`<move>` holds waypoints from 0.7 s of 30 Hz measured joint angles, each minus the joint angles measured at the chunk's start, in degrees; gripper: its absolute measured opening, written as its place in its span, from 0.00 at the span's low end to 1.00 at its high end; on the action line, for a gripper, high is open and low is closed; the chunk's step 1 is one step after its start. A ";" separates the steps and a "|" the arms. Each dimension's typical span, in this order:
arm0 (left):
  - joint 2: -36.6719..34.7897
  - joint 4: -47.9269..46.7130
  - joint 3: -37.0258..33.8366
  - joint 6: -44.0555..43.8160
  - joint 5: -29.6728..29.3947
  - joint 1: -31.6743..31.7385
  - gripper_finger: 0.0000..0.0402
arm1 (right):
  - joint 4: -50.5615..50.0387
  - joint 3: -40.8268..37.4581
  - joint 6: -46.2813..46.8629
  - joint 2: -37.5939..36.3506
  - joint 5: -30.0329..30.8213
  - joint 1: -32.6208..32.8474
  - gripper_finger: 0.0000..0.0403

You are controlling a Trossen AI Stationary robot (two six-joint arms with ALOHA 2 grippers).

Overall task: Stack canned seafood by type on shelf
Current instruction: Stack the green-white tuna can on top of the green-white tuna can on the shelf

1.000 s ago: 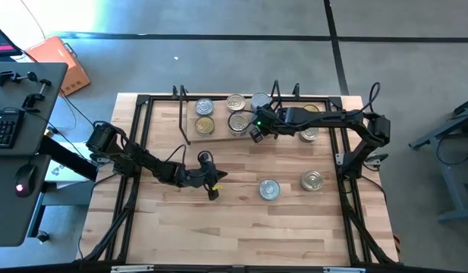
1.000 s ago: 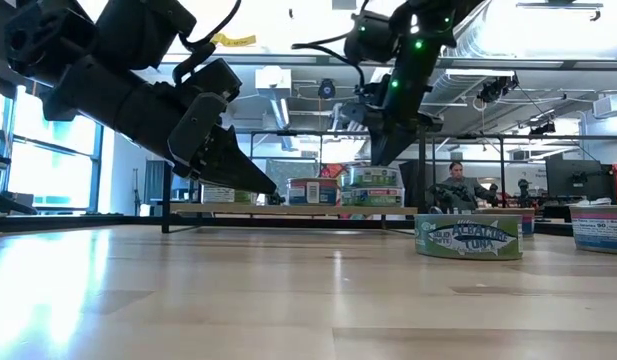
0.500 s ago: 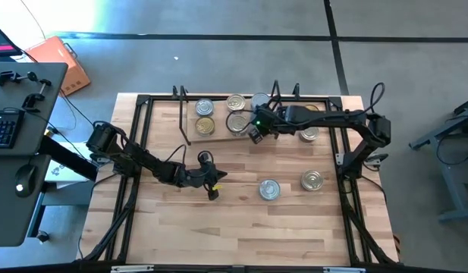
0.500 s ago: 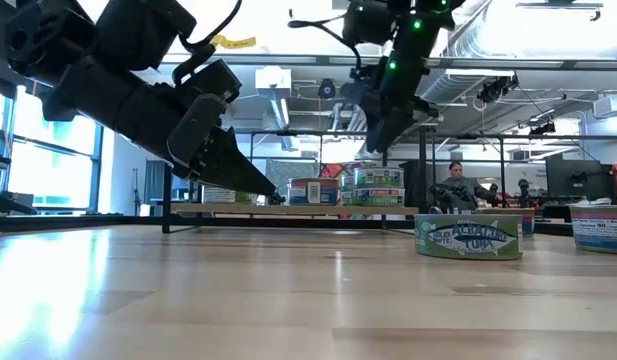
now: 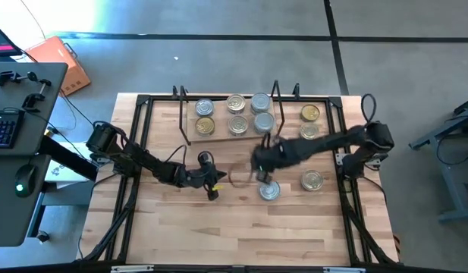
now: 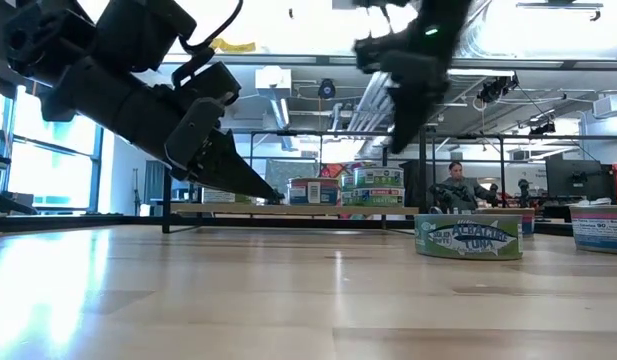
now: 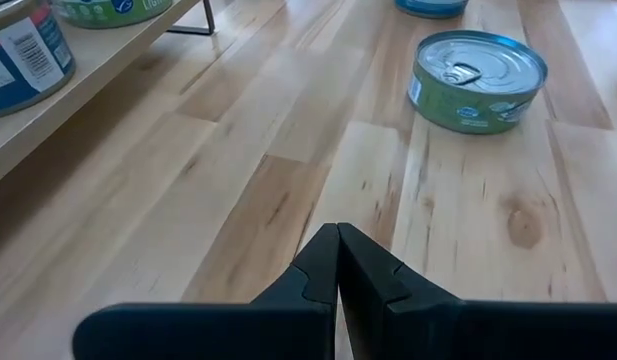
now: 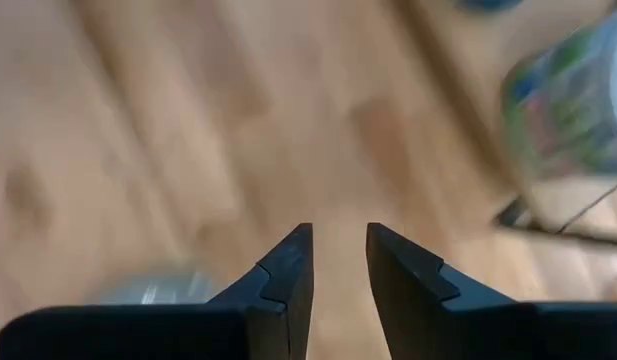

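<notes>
your left gripper [image 5: 212, 192] sits low over the near middle of the table [image 5: 180, 235], and its two fingers [image 7: 338, 262] are pressed tight together with nothing between them. look a bit to the right of it and you see a silver top tin [image 5: 269, 189] lying on the wood by itself. your right gripper [image 5: 258, 171] hangs just behind that tin, up in the air, and it looks smeared in the view from above. its fingers [image 8: 293, 262] are spread a little, with a small gap between them, and they pinch nothing. only bare wood shows through the gap. a second loose tin [image 5: 312, 180] rests further to the right, near the table's right side rail. in the low view the loose green tin [image 6: 468, 237] stands flat on the table, and another one [image 6: 600, 226] peeks in at the right edge. now look to the far side of the table. the shelf [image 5: 190, 121] stands there, a light board with thin black wire posts. on it you see a silver tin [image 5: 204, 108] with a gold tin [image 5: 205, 126] just in front of it, then four more tins [image 5: 249, 113] close together, and two gold tins [image 5: 309, 121] at the right end. in the low view, some tins [image 6: 377, 186] on the shelf stand one on top of another. a person [image 6: 454, 184] sits in the room far behind the table.
</notes>
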 joint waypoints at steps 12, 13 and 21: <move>0.00 0.59 0.00 0.07 0.02 -1.11 0.00 | -8.30 -10.81 17.72 -0.33 2.40 13.79 0.22; 0.00 0.59 0.00 0.07 0.02 -1.11 0.00 | -4.71 -12.34 17.52 -0.33 4.12 13.45 0.22; 0.00 0.98 0.00 0.06 0.02 -1.11 0.00 | 20.65 -17.67 11.46 -0.33 23.06 8.48 0.18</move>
